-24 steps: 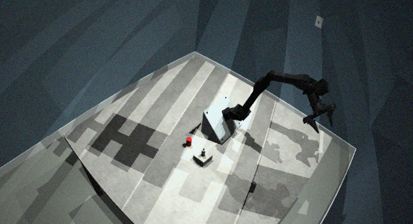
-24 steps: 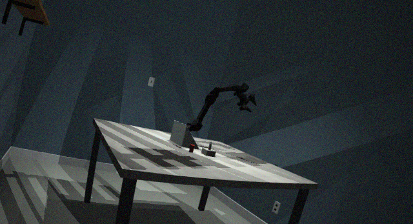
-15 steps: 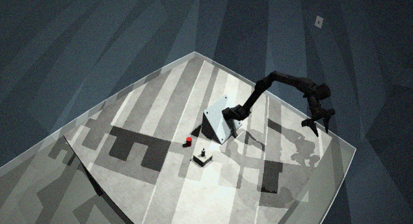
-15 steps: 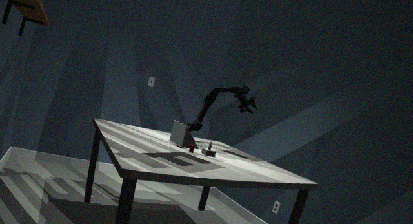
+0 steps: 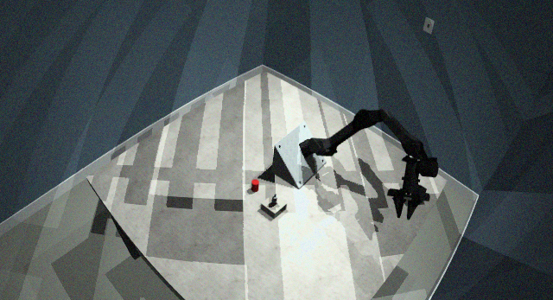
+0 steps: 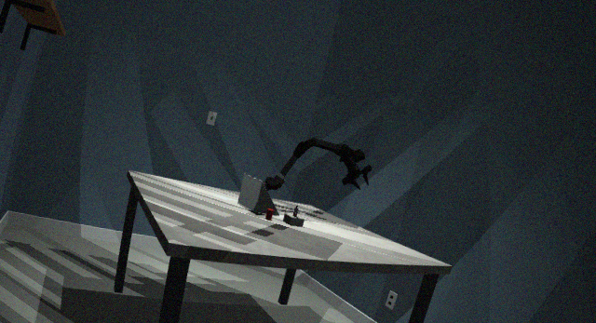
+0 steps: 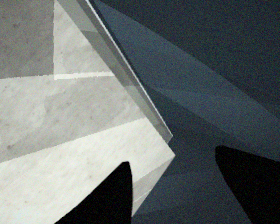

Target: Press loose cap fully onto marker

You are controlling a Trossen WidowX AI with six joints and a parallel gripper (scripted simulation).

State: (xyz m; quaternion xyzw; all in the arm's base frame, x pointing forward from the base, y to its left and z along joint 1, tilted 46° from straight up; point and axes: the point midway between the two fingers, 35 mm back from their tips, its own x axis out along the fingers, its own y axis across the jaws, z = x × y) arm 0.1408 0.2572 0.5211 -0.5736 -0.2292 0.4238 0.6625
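The red cap (image 5: 255, 185) (image 6: 269, 214) stands on the table, beside the holder block (image 5: 280, 211) (image 6: 293, 221). The dark marker (image 5: 274, 201) (image 6: 296, 211) stands upright in the block, with no cap on it. My gripper (image 5: 403, 218) (image 6: 363, 186) (image 7: 173, 160) is partly open and empty. It hangs high above the table, far to the right of the marker and cap, with its fingers pointing down. The wrist view shows the two black fingertips apart, with no cap, marker or block in sight.
The arm's base sits on a slanted pale mounting plate (image 5: 291, 150) (image 6: 250, 193) close behind the cap and block. The table (image 5: 194, 237) (image 7: 21, 110) has its far right corner near the gripper in the wrist view. Striped shadows cross its top.
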